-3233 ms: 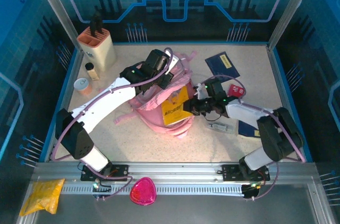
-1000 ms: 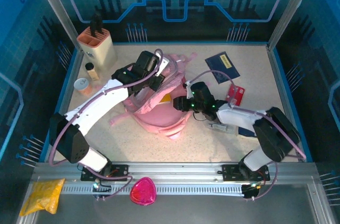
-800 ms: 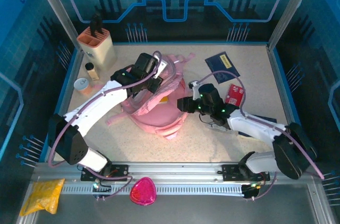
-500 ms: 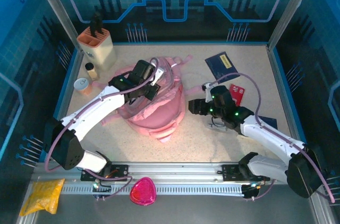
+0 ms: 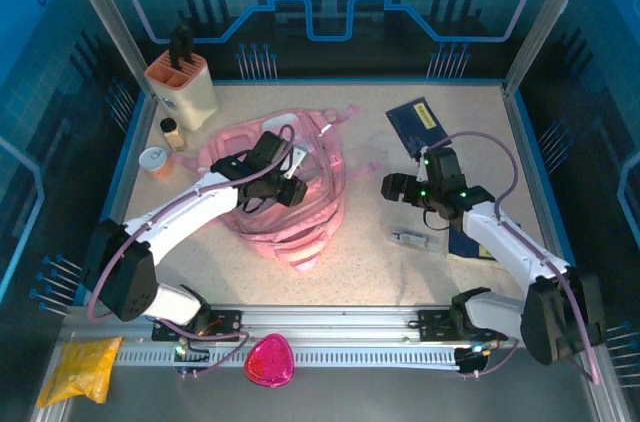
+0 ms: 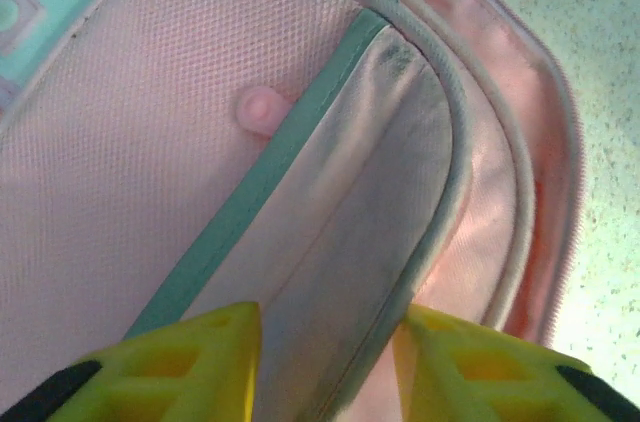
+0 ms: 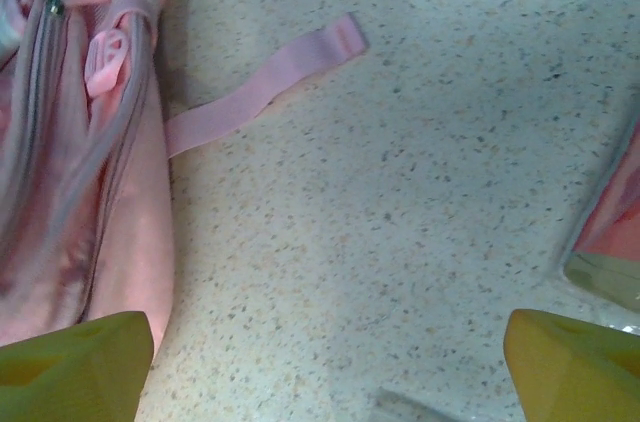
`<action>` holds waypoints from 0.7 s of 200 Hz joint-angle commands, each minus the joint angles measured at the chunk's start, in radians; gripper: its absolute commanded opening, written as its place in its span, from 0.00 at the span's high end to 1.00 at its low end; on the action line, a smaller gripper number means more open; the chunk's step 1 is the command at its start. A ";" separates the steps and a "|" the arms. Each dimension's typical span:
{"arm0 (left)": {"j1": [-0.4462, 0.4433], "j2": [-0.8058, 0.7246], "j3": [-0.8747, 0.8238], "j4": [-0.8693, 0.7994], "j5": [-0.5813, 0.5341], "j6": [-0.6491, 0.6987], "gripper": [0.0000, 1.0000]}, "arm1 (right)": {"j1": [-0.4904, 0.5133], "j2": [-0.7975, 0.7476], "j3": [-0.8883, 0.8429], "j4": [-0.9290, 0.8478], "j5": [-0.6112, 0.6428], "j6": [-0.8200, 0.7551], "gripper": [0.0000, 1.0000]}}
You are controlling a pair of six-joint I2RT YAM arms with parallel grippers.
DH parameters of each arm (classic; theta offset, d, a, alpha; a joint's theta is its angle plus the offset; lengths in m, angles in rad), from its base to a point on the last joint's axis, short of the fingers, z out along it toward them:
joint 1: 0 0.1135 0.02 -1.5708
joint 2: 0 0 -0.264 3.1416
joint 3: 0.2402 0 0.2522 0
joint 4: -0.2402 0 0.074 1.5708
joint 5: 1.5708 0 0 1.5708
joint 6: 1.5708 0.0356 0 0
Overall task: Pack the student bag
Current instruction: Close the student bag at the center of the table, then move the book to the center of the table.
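Overhead, the student bag (image 5: pixel 300 232) lies left of centre on the table (image 5: pixel 350 272), with the left gripper (image 5: pixel 288 185) over it and the right gripper (image 5: pixel 388 186) just beside it. Left wrist: fingers (image 6: pixel 190 362) part-open, straddling the bag's piped rim, clamping nothing — I'd re-pinch that rim and lift to open the mouth. Right wrist: jaws wide, empty; the strap (image 7: pixel 265 92) lies close — keep clear of it when fetching the blue booklet (image 5: pixel 420 122).

The student bag (image 5: pixel 300 232) is pink with teal trim, the table (image 5: pixel 380 267) speckled beige, the booklet (image 5: pixel 416 123) navy.
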 commanded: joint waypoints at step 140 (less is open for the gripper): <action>-0.220 -0.047 -0.116 0.483 -0.124 -0.605 0.23 | -0.234 0.754 0.703 -0.105 -0.148 0.031 0.06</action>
